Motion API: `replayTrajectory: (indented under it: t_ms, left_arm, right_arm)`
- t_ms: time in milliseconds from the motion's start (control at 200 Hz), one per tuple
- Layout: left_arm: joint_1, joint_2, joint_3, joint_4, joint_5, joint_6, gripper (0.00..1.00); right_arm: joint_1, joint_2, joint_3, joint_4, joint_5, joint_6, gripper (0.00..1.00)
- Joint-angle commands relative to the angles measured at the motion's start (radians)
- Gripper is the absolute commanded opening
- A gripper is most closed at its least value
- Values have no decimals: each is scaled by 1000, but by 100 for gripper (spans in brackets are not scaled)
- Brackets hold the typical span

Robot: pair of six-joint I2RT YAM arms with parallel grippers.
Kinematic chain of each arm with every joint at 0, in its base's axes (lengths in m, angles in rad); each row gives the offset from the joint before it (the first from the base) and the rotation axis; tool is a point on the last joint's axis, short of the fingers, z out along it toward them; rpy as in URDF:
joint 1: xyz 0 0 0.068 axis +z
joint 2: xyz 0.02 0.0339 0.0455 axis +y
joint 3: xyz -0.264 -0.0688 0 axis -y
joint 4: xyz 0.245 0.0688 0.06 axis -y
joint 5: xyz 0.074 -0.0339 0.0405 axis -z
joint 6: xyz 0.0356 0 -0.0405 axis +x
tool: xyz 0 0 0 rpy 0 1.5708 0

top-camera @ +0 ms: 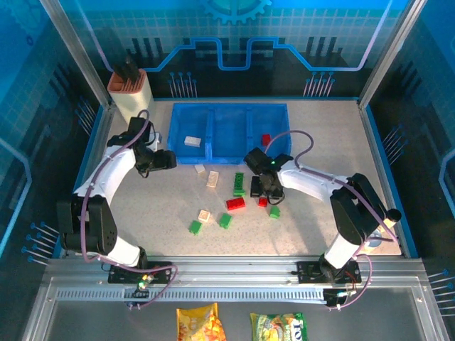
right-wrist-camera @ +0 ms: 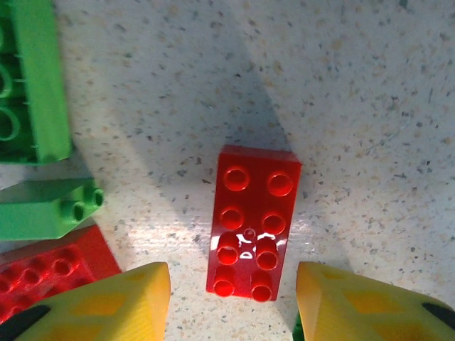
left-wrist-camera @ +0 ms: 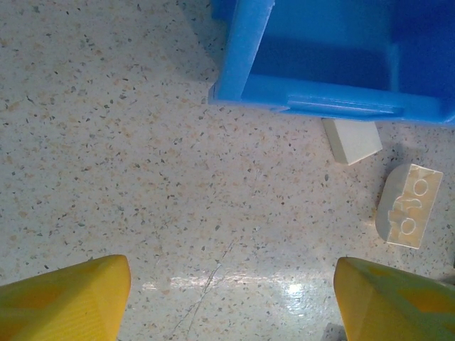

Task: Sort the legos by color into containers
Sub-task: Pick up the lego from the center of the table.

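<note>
Right wrist: right hand (right-wrist-camera: pixel 231 302) open astride red lego (right-wrist-camera: pixel 254 213); left wrist: left hand (left-wrist-camera: pixel 231 298) open near containers (left-wrist-camera: pixel 245 57).

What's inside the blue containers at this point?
One cream brick lies in the left bin of the containers, one red brick in the right. The middle bin shows none. The right arm covers the right bin's near corner.
</note>
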Motion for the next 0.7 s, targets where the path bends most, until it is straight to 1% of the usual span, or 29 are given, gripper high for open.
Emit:
replayTrajectory:
  t_ms: [0,220,695]
  left_arm:
    - [20,8,6,10,42,11,76]
    - [34,13,12,9,57,8,76]
    - [40,8,9,9,71,7,76]
  right_arm:
    - [15,26,-11,26,7,70,51]
    - [14,74,-2,16,20,42,50]
    - [16,109,7,18,51,33,46]
